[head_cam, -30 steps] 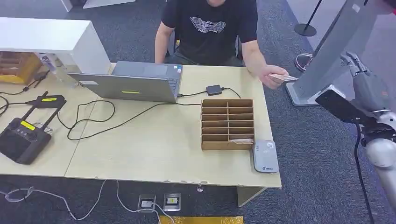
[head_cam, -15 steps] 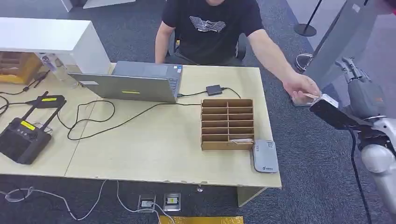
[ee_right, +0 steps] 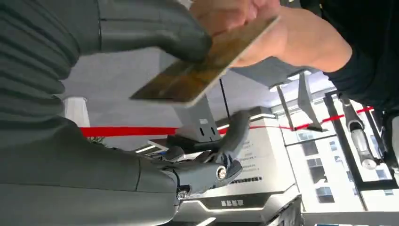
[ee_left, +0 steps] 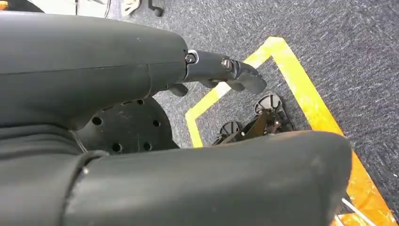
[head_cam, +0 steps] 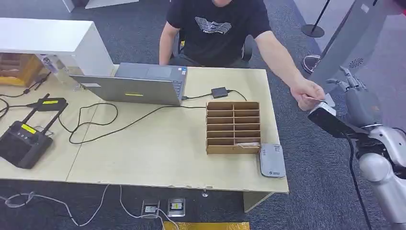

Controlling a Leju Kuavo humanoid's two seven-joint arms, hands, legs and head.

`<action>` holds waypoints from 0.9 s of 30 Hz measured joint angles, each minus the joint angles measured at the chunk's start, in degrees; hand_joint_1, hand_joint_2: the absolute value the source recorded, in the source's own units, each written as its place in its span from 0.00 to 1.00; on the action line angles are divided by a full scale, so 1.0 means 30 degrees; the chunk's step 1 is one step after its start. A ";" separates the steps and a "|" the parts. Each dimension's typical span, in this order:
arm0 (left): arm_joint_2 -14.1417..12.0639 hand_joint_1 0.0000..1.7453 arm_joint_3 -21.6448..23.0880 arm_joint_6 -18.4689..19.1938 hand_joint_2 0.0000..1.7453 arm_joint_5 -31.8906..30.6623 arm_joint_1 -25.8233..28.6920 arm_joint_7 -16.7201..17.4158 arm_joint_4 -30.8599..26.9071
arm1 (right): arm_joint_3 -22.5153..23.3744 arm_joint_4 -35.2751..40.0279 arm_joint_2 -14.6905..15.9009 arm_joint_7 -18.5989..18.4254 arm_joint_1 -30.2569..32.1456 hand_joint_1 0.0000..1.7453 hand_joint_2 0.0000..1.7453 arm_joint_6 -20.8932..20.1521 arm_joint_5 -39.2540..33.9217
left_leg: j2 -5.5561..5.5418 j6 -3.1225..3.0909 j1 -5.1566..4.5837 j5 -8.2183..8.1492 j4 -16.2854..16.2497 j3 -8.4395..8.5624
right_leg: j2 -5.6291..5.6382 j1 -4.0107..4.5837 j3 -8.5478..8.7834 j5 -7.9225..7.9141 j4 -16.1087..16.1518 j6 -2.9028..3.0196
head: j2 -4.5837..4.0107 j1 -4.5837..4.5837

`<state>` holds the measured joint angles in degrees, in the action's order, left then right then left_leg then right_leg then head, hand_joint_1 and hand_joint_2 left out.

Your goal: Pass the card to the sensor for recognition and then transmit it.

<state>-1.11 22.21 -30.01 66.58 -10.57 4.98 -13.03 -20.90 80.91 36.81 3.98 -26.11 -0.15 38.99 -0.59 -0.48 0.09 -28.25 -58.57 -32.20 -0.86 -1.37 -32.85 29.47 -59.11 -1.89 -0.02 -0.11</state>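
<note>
One card [ee_right: 202, 66] in person's hand [head_cam: 309, 92], right hand [head_cam: 356, 98] fingers closing, left's state unclear

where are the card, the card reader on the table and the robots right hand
card [ee_right: 197, 70], right wrist view, middle of its flat face
card reader [head_cam: 272, 160], head view, middle of its grey top
right hand [head_cam: 358, 98], head view, back of the hand

Table [head_cam: 158, 153]: pale wood. Compartment box [head_cam: 233, 127]: brown. Laptop [head_cam: 139, 85]: grey, yellow sticker. Card [ee_right: 202, 66]: gold-brown. Person's shirt [head_cam: 215, 28]: black, white wave print. Carpet [head_cam: 311, 163]: dark grey, yellow floor tape [ee_left: 301, 94].
</note>
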 joint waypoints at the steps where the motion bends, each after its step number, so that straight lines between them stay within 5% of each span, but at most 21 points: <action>1: 0.0007 0.00 -0.0015 0.0000 0.00 -0.0029 0.0001 0.0007 0.0000 | 0.0000 0.0000 0.0000 -0.0007 0.0000 1.00 1.00 -0.0080 0.0000 | 0.0000 0.0000 0.0000 0.0000 0.0000 0.0001 | -0.0001 0.0000 0.0001 0.0000 0.0000 0.0000 | 0.0000 0.0000; 15: -0.0007 0.00 -0.0284 0.0211 0.00 -0.0539 0.0003 0.0088 0.0000 | 0.0015 0.0007 0.0000 -0.0269 0.0015 1.00 1.00 -0.0430 0.0371 | -0.0001 0.0000 0.0001 0.0000 0.0000 0.0000 | -0.0002 0.0001 0.0002 0.0000 -0.0001 0.0000 | 0.0000 0.0007; 27: -0.0386 0.00 -0.0321 0.2192 0.00 -0.1654 0.0014 0.1324 0.0000 | -0.0386 -0.0080 -0.0801 -0.0983 0.1512 1.00 1.00 -0.0183 0.0373 | -0.0007 0.0001 0.0022 0.0000 0.0004 -0.0013 | -0.0010 0.0022 0.0000 0.0004 0.0000 0.0004 | 0.0000 0.0007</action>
<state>-2.27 21.24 -23.43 61.62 -10.52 8.96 -13.03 -22.05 80.67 34.40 1.03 -21.57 -0.70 40.11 -0.61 -0.47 0.15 -28.26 -58.56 -32.24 -0.89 -1.30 -32.86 29.48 -59.11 -1.88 -0.02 -0.09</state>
